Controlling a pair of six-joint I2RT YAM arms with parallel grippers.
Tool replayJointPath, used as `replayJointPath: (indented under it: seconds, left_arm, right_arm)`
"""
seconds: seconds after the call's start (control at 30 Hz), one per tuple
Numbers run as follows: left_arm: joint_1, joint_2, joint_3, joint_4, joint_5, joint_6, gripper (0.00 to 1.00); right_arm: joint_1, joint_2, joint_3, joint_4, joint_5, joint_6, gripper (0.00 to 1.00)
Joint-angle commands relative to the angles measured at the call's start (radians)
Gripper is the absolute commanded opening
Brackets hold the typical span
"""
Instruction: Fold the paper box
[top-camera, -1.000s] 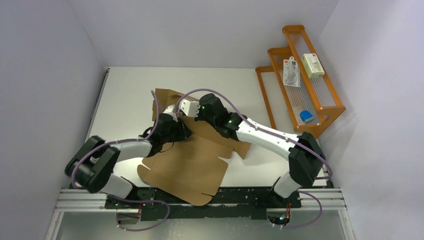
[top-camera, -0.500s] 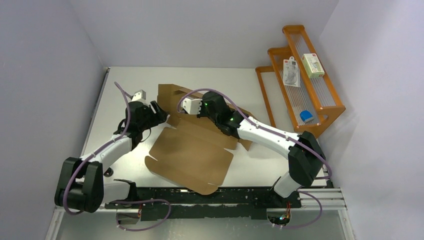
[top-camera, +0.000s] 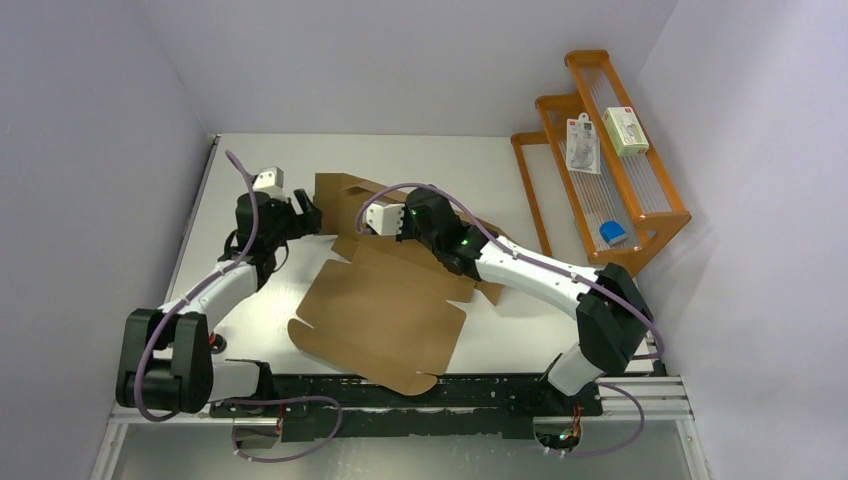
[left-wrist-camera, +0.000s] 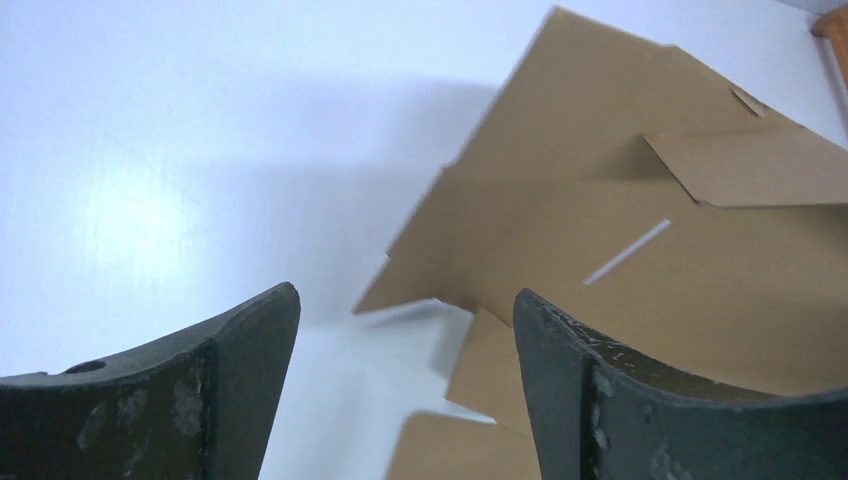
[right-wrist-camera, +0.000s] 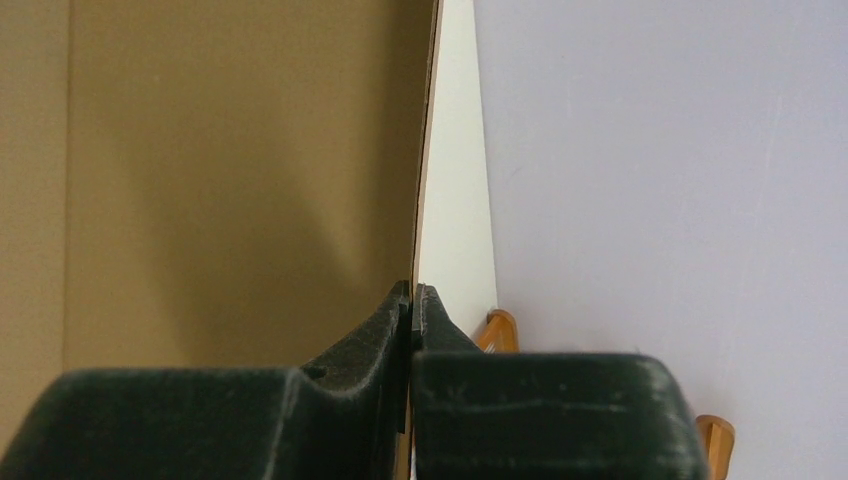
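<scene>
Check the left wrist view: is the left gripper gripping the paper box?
No, the left gripper stands wide open with nothing in it, and the paper box lies ahead of it.

Pale lavender walls (top-camera: 400, 60) close in a white table (top-camera: 250, 170) on three sides — even light, soft shadows. An orange wire-fronted rack (top-camera: 630, 185) leans at the right, holding small white packages (top-camera: 583, 145) and a blue item (top-camera: 613, 233).

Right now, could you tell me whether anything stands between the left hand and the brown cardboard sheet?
Nothing visible does: only white tabletop separates the open left hand from the brown corrugated cardboard sheet.
</scene>
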Motion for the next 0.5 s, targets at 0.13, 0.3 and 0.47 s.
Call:
replayJointPath:
  seconds: [0.13, 0.3, 0.47]
  left_arm:
    - [0.062, 0.123, 0.067, 0.156, 0.182, 0.156, 0.83]
    - [0.09, 0.208, 0.121, 0.184, 0.326, 0.175, 0.79]
    - [0.104, 0.268, 0.157, 0.201, 0.388, 0.179, 0.7]
  right_arm:
    - [-0.002, -0.03, -0.014, 0.015, -0.017, -0.034, 0.05]
    - [-0.004, -0.03, -0.017, 0.012, -0.023, -0.054, 0.05]
    - [-0.004, -0.018, 0.005, 0.004, -0.025, -0.084, 0.05]
